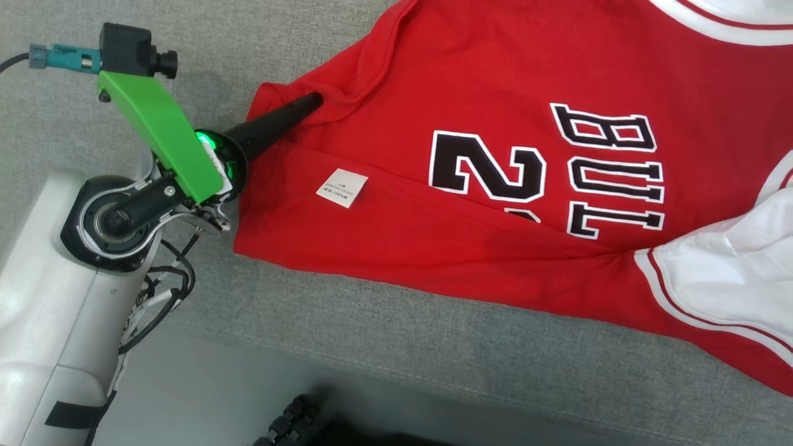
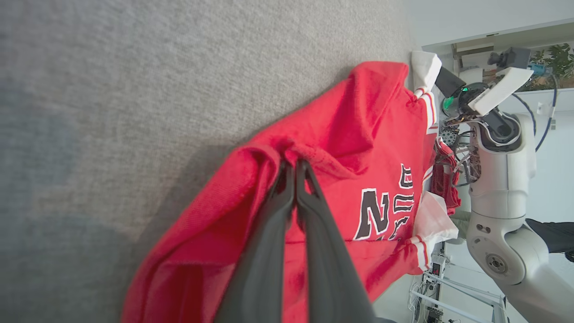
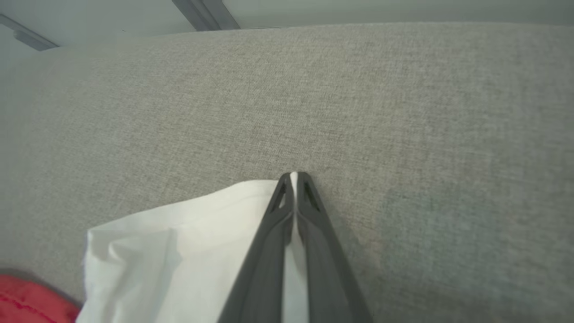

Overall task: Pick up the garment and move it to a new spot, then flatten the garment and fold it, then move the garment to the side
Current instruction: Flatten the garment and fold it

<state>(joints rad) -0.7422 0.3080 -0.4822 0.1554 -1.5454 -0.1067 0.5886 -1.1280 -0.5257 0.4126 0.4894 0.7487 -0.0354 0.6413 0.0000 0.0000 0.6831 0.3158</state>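
- The red jersey [image 1: 495,93] is lying on the grey cushion [image 1: 384,347]. It's mostly spread out with the number side up, but it's lumpy, with creases running across it and a small white label [image 1: 342,188] showing near one edge.
- Progress, as far as I can judge: one long side is folded in over the front, but the jersey hasn't been put off to the side. I'd call this partway on, somewhere in the folding stage. The rest of the folding and the final move look left to do.
- The left hand [image 1: 313,100] comes in low from the left, fingers nearly flat to the cushion and poking into the corner of the red cloth. In its own wrist view the left hand [image 2: 294,165] is pinched tight on a bunched ridge of red fabric.
- The right hand [image 3: 293,176] is clamped shut too, with the edge of the white sleeve [image 3: 179,242] caught between its fingers, right down against the cushion.
- So both hands have a grip at opposite ends of the jersey, which looks like a good setup for folding it further.
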